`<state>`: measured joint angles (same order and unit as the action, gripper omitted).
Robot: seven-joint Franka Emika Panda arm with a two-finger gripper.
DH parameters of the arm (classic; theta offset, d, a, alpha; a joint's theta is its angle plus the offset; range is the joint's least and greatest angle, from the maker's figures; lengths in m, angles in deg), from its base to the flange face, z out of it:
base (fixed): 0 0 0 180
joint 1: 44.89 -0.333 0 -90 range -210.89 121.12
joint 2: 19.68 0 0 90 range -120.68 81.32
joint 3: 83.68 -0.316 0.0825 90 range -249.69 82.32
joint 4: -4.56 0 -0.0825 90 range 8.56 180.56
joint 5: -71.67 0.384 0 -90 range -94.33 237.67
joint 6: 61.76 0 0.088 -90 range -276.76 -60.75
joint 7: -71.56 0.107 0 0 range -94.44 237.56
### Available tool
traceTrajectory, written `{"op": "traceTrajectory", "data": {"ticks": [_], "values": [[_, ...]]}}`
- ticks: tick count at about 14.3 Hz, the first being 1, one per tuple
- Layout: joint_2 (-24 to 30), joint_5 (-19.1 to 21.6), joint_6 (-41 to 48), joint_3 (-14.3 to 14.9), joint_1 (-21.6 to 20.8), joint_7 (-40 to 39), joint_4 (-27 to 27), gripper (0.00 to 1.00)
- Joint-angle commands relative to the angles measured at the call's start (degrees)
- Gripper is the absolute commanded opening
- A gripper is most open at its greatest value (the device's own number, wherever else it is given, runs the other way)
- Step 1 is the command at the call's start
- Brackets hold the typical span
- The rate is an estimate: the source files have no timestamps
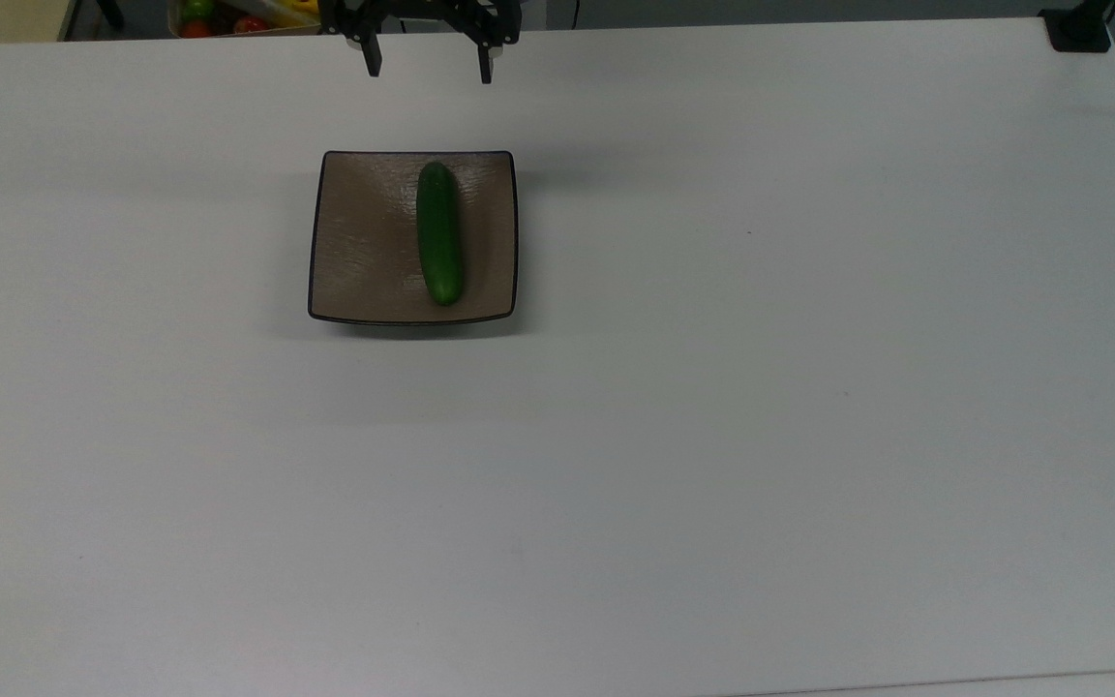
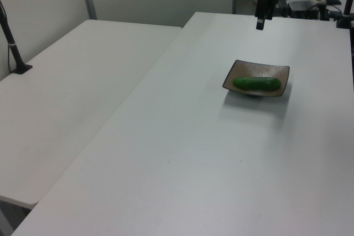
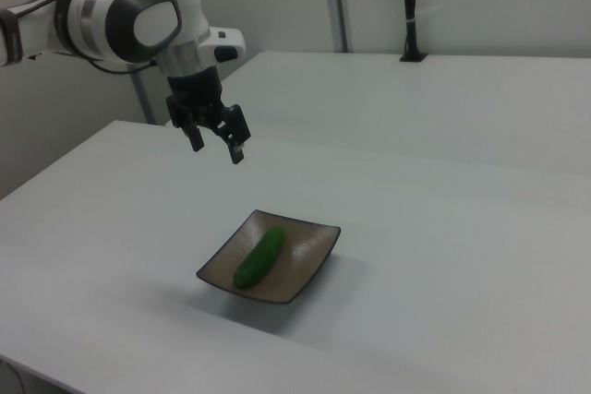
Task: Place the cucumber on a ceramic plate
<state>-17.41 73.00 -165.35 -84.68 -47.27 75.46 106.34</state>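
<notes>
1. Green and glossy, the cucumber (image 1: 440,233) lies lengthwise on the ceramic plate (image 1: 356,254), a little toward the top view's right of the plate's middle, with both rounded ends inside the dark rim.
2. My gripper (image 1: 430,70) hangs in the air above the white table (image 1: 712,387), beyond the plate's far edge in the top view and well apart from the cucumber. Its two fingers are spread wide and hold nothing.
3. In the right view my gripper (image 3: 215,145) sits high above the plate (image 3: 312,255), off toward the right view's left, so nothing of mine touches either thing.
4. Judging from how things lie, the placing looks done: the cucumber (image 3: 259,256) rests wholly on the plate.
5. I judge the cucumber stiff and fairly light, with a smooth skin that could slip under hard pads. Being round, it may well roll sideways in the plate's shallow curve.
6. If I had to take it again, I would close across its narrow width at mid-length, fingers either side of the long axis, so neither end droops.
7. I judge the plate hard, glossy and breakable. It could slide on the smooth table if nudged, so I would come straight down and keep my fingertips off its rim.
</notes>
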Motion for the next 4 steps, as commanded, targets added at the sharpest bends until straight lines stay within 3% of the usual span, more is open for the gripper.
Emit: {"op": "traceTrajectory", "data": {"ticks": [1,4], "values": [[-0.6,0.4,1.6,-1.3,1.0,0.6,-1.2,1.0],[-0.7,0.2,1.6,-1.3,0.6,0.6,-1.0,1.0]]}}
